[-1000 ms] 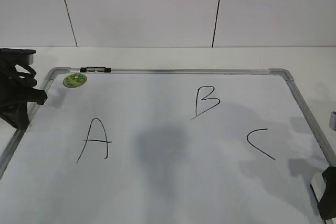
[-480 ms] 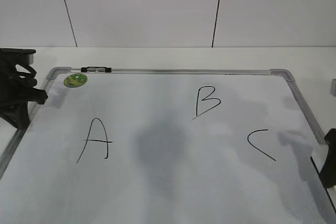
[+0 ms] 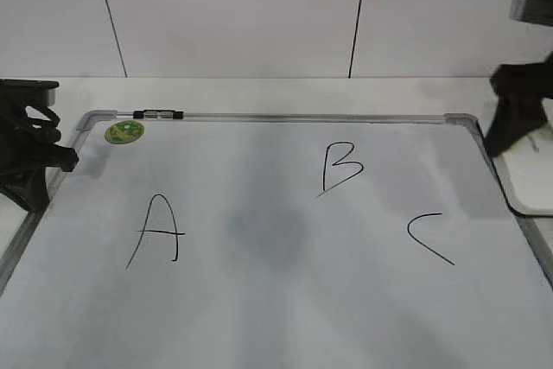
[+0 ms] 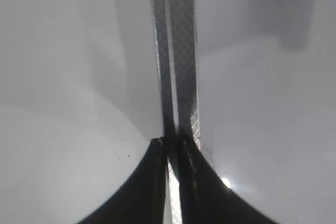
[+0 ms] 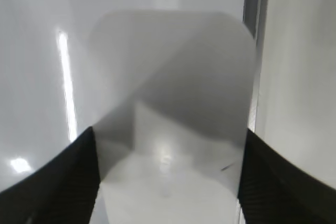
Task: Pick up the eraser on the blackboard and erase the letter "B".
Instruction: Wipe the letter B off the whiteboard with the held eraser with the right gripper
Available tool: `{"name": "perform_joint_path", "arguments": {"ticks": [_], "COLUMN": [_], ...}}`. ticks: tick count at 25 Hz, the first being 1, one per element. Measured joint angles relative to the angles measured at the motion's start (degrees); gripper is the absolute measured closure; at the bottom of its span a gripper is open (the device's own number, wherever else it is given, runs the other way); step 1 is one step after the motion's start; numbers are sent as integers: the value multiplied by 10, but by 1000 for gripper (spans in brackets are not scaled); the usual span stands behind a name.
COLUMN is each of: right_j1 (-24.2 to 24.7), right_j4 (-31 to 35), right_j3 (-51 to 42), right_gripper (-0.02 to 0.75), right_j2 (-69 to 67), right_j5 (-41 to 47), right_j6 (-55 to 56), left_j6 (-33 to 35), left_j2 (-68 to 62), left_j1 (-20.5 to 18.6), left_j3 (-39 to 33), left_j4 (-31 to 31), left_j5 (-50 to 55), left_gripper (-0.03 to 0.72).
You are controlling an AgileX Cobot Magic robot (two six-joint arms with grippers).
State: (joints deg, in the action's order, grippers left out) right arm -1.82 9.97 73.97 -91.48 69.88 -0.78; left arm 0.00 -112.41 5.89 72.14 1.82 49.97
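The blackboard (image 3: 302, 117) is a white board in a silver frame, lying flat. On it is the black letter "B" (image 3: 340, 168), at the middle far side. My right gripper (image 3: 517, 149) is raised over the board's far right edge, shut on the white eraser (image 3: 531, 177), whose dark underside edge shows. In the right wrist view the eraser (image 5: 173, 103) fills the space between my fingers (image 5: 168, 182). My left gripper (image 3: 34, 183) is shut and empty over the board's left frame. The left wrist view shows it (image 4: 173, 148) just above the frame rail (image 4: 181, 51).
A black "A" (image 3: 155, 231) is on the board's left and a "C" (image 3: 429, 238) on its right. A round green sticker (image 3: 123, 132) and a small clip (image 3: 158, 114) sit at the far left corner. The frame (image 5: 253, 3) runs beside the eraser. A white wall stands behind the table.
My right gripper has risen from the board's near right corner and moved toward the far right corner, carrying the eraser up off the board. The left arm has not moved.
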Motion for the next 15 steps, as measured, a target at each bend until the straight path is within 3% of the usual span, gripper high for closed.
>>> {"name": "perform_joint_path", "arguments": {"ticks": [9,15], "right_j1": [-95,-108], "right_j4": [-41,-31], "right_j3": [233,311], "right_gripper": [200,200], "right_j2": [-208,-324], "right_j5": [1,1], "right_j6": [29,31], "left_j6": [0,0], "left_j2": [0,0], "left_j1": [0,0], "left_j3": [0,0], "left_j4": [0,1], "left_j5": [0,0], "left_gripper": [664,664]}}
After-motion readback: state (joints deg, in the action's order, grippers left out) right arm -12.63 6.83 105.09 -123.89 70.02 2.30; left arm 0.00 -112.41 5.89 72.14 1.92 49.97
